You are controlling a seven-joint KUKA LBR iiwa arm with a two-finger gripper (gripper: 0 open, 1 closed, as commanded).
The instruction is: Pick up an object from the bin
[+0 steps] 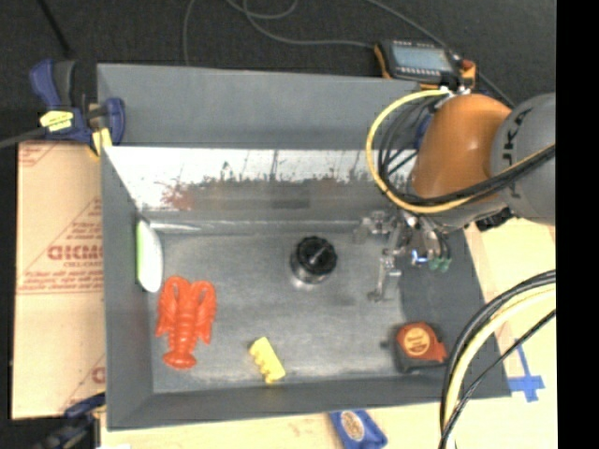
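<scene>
**Tool over the right part of the bin**

The tool point(382, 279) of the arm is above the right part of the grey metal bin point(234, 171), over its bare floor. I cannot tell how far it is open, nor if it has hold of something. Nearest to it are a black round knob-like piece on a shiny base point(312, 258), to its left, and an orange and black tape measure point(418, 342), in the lower right corner. Well apart, toward the left side, lie a red plastic lobster point(185, 321), a long white and green piece point(148, 255) and a small yellow ridged block point(267, 359).
</scene>
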